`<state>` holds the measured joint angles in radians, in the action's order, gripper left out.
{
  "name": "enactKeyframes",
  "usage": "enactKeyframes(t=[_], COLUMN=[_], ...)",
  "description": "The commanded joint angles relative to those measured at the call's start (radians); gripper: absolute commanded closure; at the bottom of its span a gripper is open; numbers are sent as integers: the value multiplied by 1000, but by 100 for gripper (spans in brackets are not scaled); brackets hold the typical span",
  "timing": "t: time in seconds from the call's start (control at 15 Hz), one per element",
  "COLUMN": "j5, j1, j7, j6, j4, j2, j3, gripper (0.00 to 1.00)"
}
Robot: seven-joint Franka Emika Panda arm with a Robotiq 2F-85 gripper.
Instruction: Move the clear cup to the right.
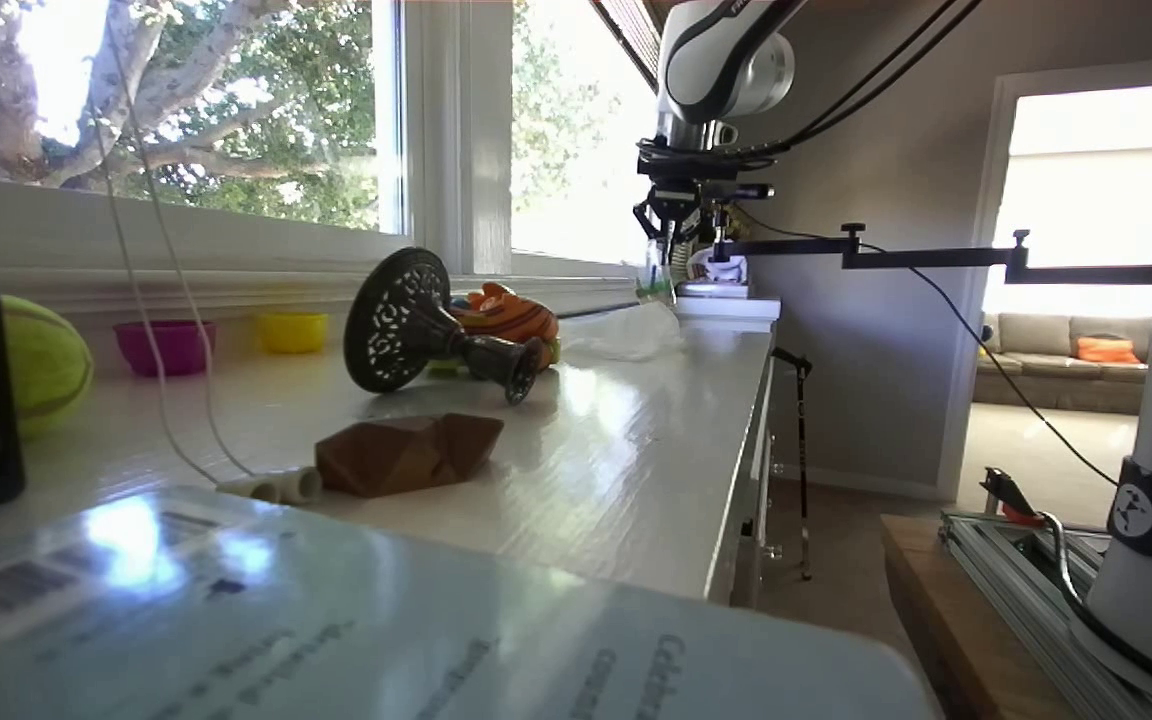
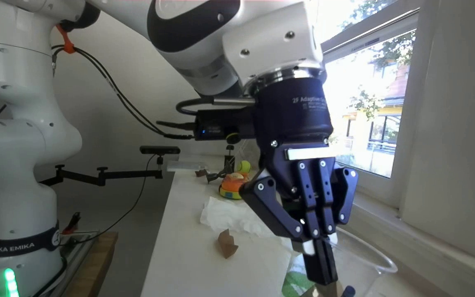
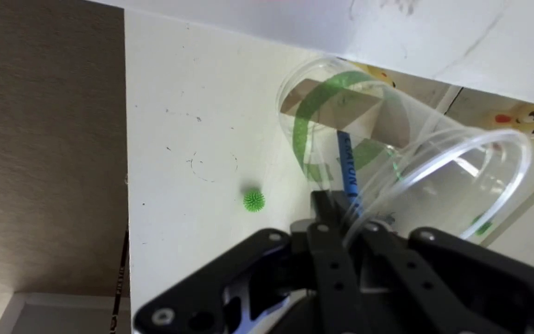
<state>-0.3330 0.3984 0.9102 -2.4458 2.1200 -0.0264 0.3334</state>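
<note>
The clear cup (image 3: pixel 406 153) has green print on its wall and lies slanted across the wrist view, its open rim toward the lower right. A blue crayon (image 3: pixel 349 169) and a brown faceted piece (image 3: pixel 341 109) show through its wall and seem to be inside it. My gripper (image 3: pixel 329 202) is shut on the cup's wall at the rim. In an exterior view the gripper (image 2: pixel 322 272) pinches the near side of the cup (image 2: pixel 363 262), whose lower part is cut off. In an exterior view the gripper (image 1: pixel 669 250) and cup (image 1: pixel 654 285) are small and far; I cannot tell whether the cup touches the counter.
A green spiky ball (image 3: pixel 254 200) lies on the white counter (image 3: pixel 179 116) beside the cup. Yellow toy faces (image 3: pixel 533 121) are by the wall. A brown piece (image 2: pixel 226 243), crumpled white sheet (image 2: pixel 229 216) and orange toy (image 2: pixel 232 185) lie farther along. A dark candlestick (image 1: pixel 401 330) lies on its side.
</note>
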Motion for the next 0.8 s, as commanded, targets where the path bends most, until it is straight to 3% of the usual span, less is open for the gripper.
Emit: enactKeyframes(t=[0.0,0.27,0.73], j5=[-52,-66,-82], j1=[-21,-41,-43], j7=[-5,-45,-4], j6=[-24,-83,-309], j4=[34,66,146], j2=[-29,-38,-42], j3=[-5,-15,-18], gripper=[99,99,99])
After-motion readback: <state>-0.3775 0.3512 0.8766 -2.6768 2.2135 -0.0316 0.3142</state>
